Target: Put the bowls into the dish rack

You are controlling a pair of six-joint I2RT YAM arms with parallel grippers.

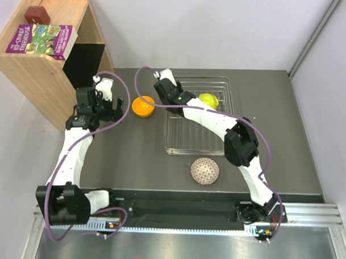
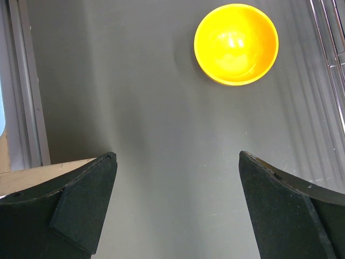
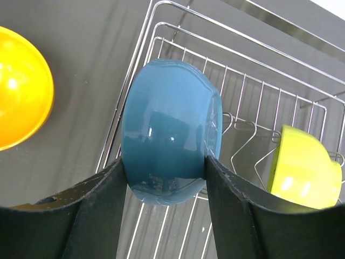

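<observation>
We see right gripper [image 3: 164,162] clamped on blue bowl [image 3: 170,135], bowl on edge over rack [image 1: 187,138] left side; contact with wires unclear. Green bowl [image 3: 302,172] in rack, right of gripper. Left gripper [image 2: 178,156] spread wide, holding nothing; orange bowl [image 2: 236,43] on surface [image 2: 135,108] ahead, slightly right.

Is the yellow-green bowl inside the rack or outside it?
Inside. The yellow-green bowl sits tipped on its side within the rack, between its upright wires.
</observation>
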